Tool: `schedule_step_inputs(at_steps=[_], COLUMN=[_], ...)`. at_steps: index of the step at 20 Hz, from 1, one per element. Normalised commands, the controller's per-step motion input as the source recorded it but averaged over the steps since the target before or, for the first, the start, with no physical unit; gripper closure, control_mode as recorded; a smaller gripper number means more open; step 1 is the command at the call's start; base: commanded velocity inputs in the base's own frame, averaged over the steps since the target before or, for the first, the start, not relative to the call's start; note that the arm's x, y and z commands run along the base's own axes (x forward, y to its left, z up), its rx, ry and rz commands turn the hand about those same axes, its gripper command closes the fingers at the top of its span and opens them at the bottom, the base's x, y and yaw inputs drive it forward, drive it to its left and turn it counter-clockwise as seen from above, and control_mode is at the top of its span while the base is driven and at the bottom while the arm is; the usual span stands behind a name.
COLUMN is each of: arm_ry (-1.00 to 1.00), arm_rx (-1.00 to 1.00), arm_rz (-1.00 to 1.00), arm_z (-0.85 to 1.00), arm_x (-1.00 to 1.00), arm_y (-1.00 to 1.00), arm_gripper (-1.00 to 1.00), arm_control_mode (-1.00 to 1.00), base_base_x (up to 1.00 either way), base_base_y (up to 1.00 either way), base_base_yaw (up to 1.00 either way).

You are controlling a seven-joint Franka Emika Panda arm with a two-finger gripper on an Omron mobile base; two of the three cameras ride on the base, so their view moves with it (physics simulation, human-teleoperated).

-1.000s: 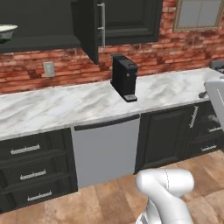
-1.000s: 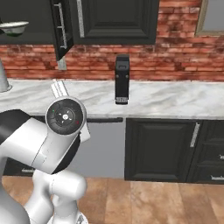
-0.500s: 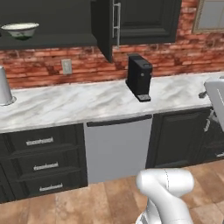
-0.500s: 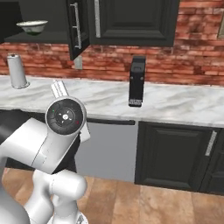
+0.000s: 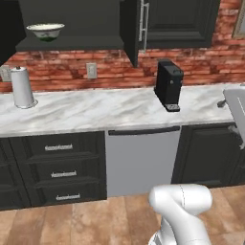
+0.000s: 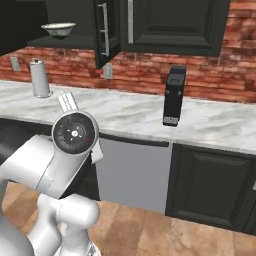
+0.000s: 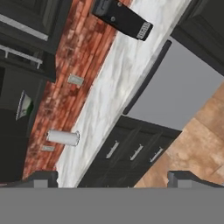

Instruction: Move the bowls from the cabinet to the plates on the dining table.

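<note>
A cream-white bowl with green markings (image 5: pixel 45 31) (image 6: pixel 58 29) sits on the shelf of the open black wall cabinet (image 5: pixel 72 45) (image 6: pixel 45 42). Its door (image 5: pixel 130 28) (image 6: pixel 102 30) stands swung out. In the hand view the same bowl (image 7: pixel 24 106) lies small at the left edge, far off. My gripper (image 7: pixel 113 179) is open, its two fingertips spread wide with nothing between them, well away from the cabinet. The plates and the dining table are out of view.
A black coffee machine (image 5: pixel 168 85) (image 6: pixel 173 95) and a paper towel roll (image 5: pixel 21 87) (image 6: pixel 40 78) stand on the marble counter (image 5: pixel 95 112) in front of the brick wall. Below are black drawers (image 5: pixel 57 167) and a grey dishwasher front (image 5: pixel 143 160). Wooden floor lies before them.
The whole picture has shifted right as the base turned left. The open cabinet shelf with the bowl has come further into view. The gripper stays open.
</note>
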Motion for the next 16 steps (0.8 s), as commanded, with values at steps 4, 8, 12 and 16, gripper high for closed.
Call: schedule_step_inputs(at_steps=[4, 8, 12, 16], arm_ry=[0.00, 0.00, 0.00, 0.00], arm_rx=[0.00, 0.00, 0.00, 0.00], arm_rz=[0.00, 0.00, 0.00, 0.00], arm_z=[0.00, 0.00, 0.00, 0.00], arm_x=[0.00, 0.00, 0.00, 0.00], arm_y=[0.00, 0.00, 0.00, 0.00], arm_gripper=[-1.00, -1.00, -1.00, -1.00], arm_control_mode=[1.00, 1.00, 1.00, 1.00], base_base_x=[0.00, 0.00, 0.00, 0.01], base_base_y=[-0.01, -0.01, -0.01, 0.00], base_base_yaw=[0.25, 0.25, 0.25, 0.25])
